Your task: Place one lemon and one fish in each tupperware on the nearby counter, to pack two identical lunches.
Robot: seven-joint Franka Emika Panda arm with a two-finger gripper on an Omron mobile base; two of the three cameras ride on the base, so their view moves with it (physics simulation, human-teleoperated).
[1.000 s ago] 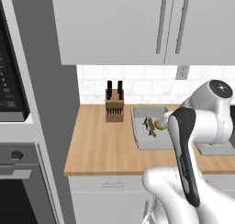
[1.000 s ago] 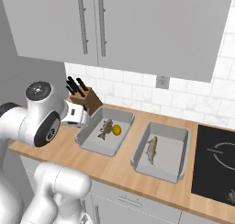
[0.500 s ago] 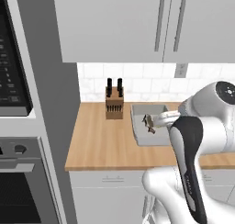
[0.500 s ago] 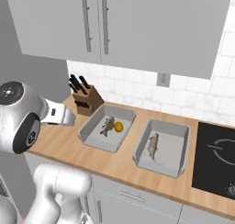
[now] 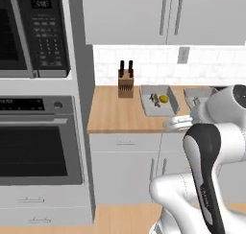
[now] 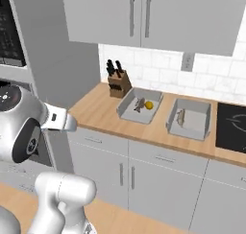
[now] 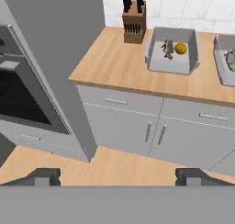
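Note:
On the wooden counter (image 7: 114, 58) stand two grey tupperwares. The left tupperware (image 7: 170, 68) holds a fish (image 7: 168, 47) and a yellow lemon (image 7: 181, 48). The right tupperware (image 7: 222, 74), cut by the frame edge, holds a fish (image 7: 231, 57). From the right base view, the left tupperware (image 6: 129, 114) shows its fish (image 6: 139, 103) and lemon (image 6: 149, 105); the right tupperware (image 6: 185, 131) shows one fish (image 6: 181, 116). My gripper (image 7: 118, 175) hangs open and empty, well back from the counter and above the floor.
A knife block (image 7: 134, 16) stands at the counter's back left. A built-in oven (image 7: 27, 103) and a microwave (image 5: 38, 31) fill the tall unit to the left. A black cooktop (image 6: 233, 130) lies right of the tupperwares. Grey cabinet drawers (image 7: 151, 126) face me.
The whole scene has shifted: the base has backed away from the counter, which now sits farther off. The arm has swung back with it. The gripper stays open.

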